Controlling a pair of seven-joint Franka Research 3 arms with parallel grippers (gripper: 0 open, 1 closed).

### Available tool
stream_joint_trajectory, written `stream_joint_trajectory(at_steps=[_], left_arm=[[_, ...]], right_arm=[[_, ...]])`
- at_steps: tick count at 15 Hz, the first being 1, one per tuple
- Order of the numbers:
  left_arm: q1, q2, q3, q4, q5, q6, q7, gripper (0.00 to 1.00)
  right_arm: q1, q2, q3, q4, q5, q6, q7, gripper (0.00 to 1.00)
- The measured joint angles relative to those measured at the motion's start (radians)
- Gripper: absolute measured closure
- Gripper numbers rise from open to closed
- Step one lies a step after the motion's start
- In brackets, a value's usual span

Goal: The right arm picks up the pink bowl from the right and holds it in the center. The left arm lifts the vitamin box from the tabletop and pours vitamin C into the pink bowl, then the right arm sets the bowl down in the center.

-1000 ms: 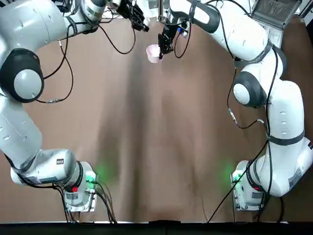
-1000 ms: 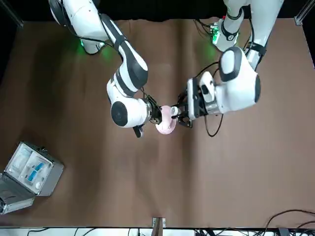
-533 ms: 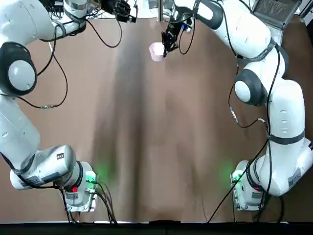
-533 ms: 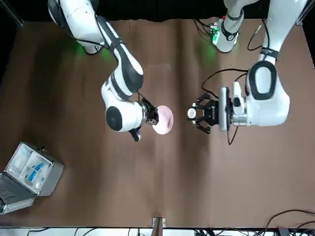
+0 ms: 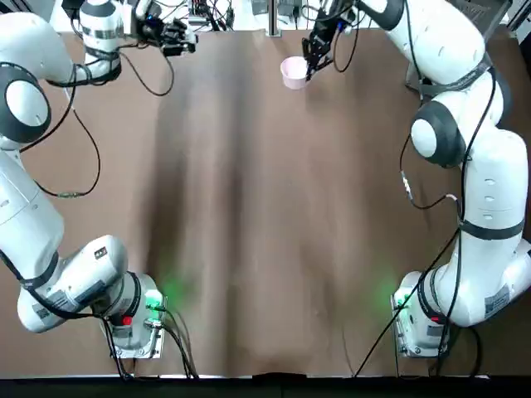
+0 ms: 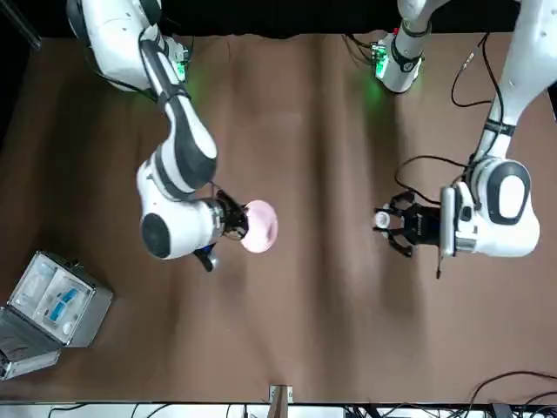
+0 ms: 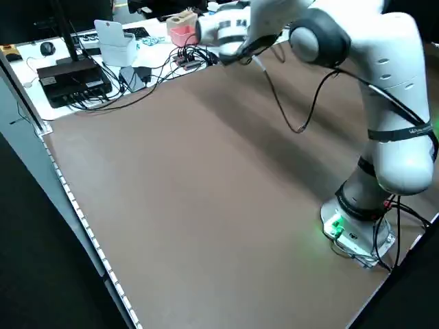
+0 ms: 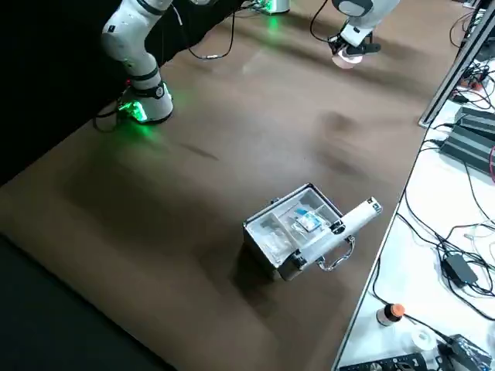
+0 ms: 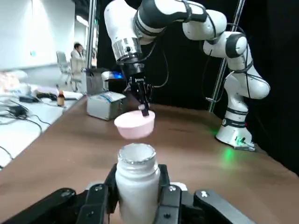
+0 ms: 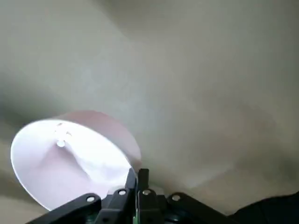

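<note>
Top view has the pink bowl over the table near its far edge, a little right of the middle. The right arm reaches out to it, and its end effector is closed on the bowl's rim, one finger inside and one outside; the bowl is held above the surface. Something small and whitish shows inside it.

The left arm has its end effector near the far edge too, left of the bowl and well apart from it. Its fingers grip the vitamin box, a white bottle held upright between them, with its mouth uncovered. Whether anything is in the bottle, I cannot tell.

Toward the table's far right corner stands a silver case, lid open, holding clear and blue-white contents. Beyond the far edge is a white counter with cables and a small brown bottle with an orange cap. A person sits in the background.
</note>
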Motion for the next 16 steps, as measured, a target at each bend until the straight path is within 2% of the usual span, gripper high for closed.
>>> stream_joint_trajectory(at_steps=[4, 5, 6, 9, 12, 16], left_arm=[[0.112, 0.138, 0.006, 0.037, 0.084, -0.04, 0.18, 0.64], [0.147, 0.204, 0.007, 0.059, 0.135, -0.046, 0.214, 0.64], [0.154, 0.23, 0.01, 0.066, 0.16, -0.047, 0.224, 0.64], [0.146, 0.292, 0.051, 0.076, 0.189, -0.046, 0.301, 0.64], [0.141, 0.354, 0.075, 0.092, 0.191, -0.045, 0.393, 0.64], [0.138, 0.41, 0.099, 0.104, 0.191, -0.045, 0.427, 0.64]], right_arm=[[-0.082, -0.032, -0.003, -0.001, -0.058, -0.083, -0.1, 0.98], [-0.125, -0.046, -0.003, -0.008, -0.068, -0.1, -0.154, 0.98], [-0.137, -0.048, -0.003, -0.011, -0.069, -0.093, -0.179, 0.98], [-0.123, -0.047, 0.005, -0.042, -0.089, 0.054, -0.231, 0.98], [-0.052, -0.036, 0.012, -0.115, -0.116, 0.236, -0.269, 0.98], [0.023, -0.01, 0.013, -0.199, -0.12, 0.36, -0.345, 0.98]])
